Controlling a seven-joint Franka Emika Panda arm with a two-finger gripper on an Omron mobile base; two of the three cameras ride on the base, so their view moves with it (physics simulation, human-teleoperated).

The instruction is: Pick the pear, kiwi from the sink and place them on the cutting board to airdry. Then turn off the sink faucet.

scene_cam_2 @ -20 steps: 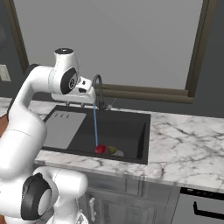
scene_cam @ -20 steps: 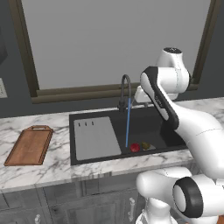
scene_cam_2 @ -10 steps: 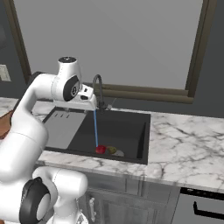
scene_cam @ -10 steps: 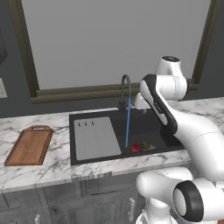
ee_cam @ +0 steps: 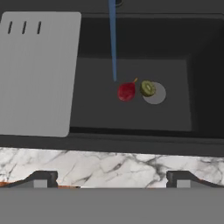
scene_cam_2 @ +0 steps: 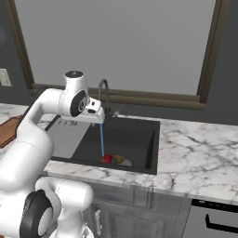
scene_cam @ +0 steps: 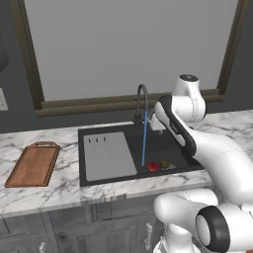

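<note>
Surface (scene_cam: pixel 59 185): marbled white, across the middle of both base frames. I see the sink (scene_cam: pixel 168 143) at centre of the left base frame, grey ribbed panel (ee_cam: pixel 35 70) as its left part. Cutting board (scene_cam: pixel 33 164) lies at far left, well apart from the basin. Sink faucet (scene_cam: pixel 142 101) stands at the basin's back edge, blue stream (ee_cam: pixel 113 39) falling to the floor. Pear (ee_cam: pixel 126 92) sits just beside the stream's foot; kiwi (ee_cam: pixel 148 88) just right of it, on the grey drain disc (ee_cam: pixel 155 93). Pincer (ee_cam: pixel 111 178): tips wide apart at the hand frame's bottom, holding nothing, high above the basin's front rim.
</note>
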